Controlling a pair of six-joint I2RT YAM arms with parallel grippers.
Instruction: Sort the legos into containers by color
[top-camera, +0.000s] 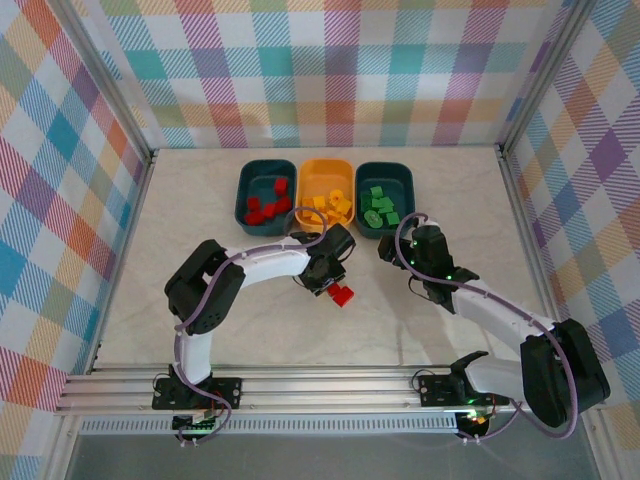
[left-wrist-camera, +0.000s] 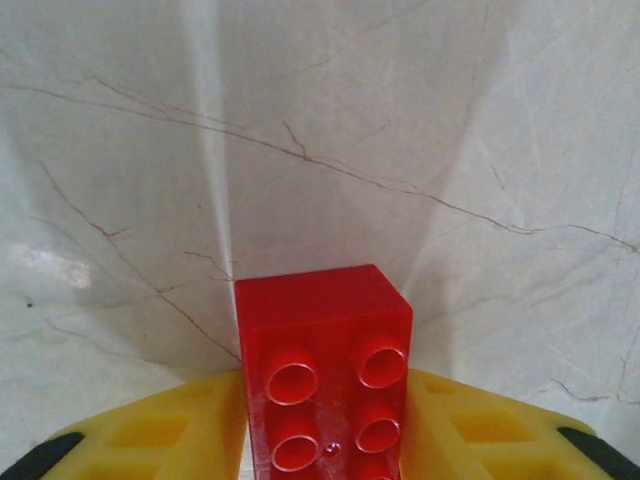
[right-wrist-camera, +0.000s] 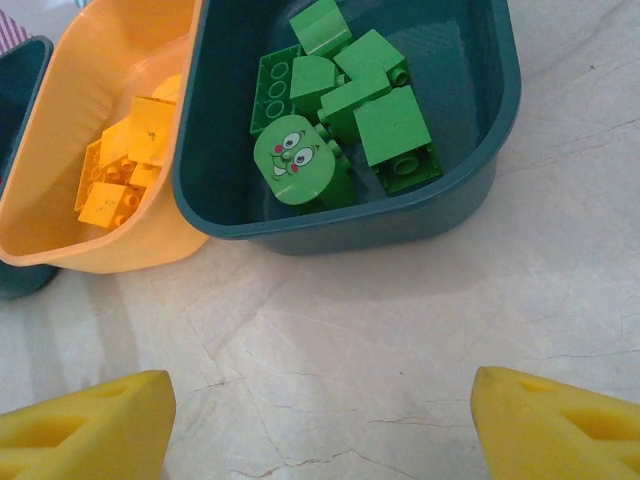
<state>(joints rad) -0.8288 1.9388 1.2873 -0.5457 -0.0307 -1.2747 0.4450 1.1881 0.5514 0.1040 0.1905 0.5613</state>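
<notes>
My left gripper (left-wrist-camera: 325, 430) is closing on a red studded brick (left-wrist-camera: 325, 370), its yellow fingers (left-wrist-camera: 160, 430) on both sides of the brick. From above, that red brick (top-camera: 342, 294) sits low over the table, in front of the tubs. The left teal tub (top-camera: 243, 185) holds red bricks (top-camera: 268, 205). The orange-yellow tub (top-camera: 326, 164) holds yellow bricks (top-camera: 332, 206). The right teal tub (top-camera: 408, 190) holds green bricks (top-camera: 378, 206). My right gripper (right-wrist-camera: 320, 420) is open over bare table just in front of the green-filled tub (right-wrist-camera: 380, 225).
In the right wrist view the orange-yellow tub (right-wrist-camera: 100, 250) touches the teal one, with yellow bricks (right-wrist-camera: 125, 165) inside. Plaid walls enclose the marble table (top-camera: 200, 300) on three sides. A metal rail (top-camera: 320, 385) runs along the near edge.
</notes>
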